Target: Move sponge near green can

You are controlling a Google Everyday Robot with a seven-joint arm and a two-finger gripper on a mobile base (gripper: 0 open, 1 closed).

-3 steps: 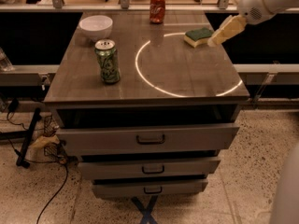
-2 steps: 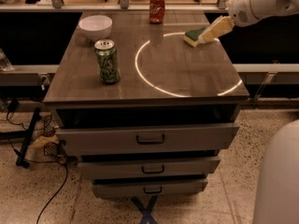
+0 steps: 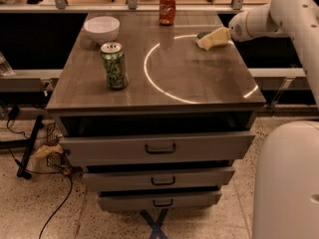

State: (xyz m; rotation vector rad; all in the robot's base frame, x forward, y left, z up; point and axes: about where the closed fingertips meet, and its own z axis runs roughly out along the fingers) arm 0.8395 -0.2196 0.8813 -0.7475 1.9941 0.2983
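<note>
The green can (image 3: 114,65) stands upright on the left part of the wooden tabletop (image 3: 189,78), green with pale swirls and a silver top. The sponge (image 3: 202,35) lies at the back right of the table. Only a dark green corner of it shows, because my gripper (image 3: 213,39) sits right over it. The gripper comes in from the right on the white arm (image 3: 279,14). The sponge is far from the green can, about half the table's width to its right and further back.
A red soda can (image 3: 167,7) stands at the back middle. A white bowl (image 3: 101,29) sits at the back left, behind the green can. A bright ring of light lies on the table's right half. Drawers (image 3: 159,147) hang partly open below the front edge.
The gripper has moved left and down onto the sponge, which lay in plain sight beside it a second ago and is now mostly covered. The cans and the bowl have not moved.
</note>
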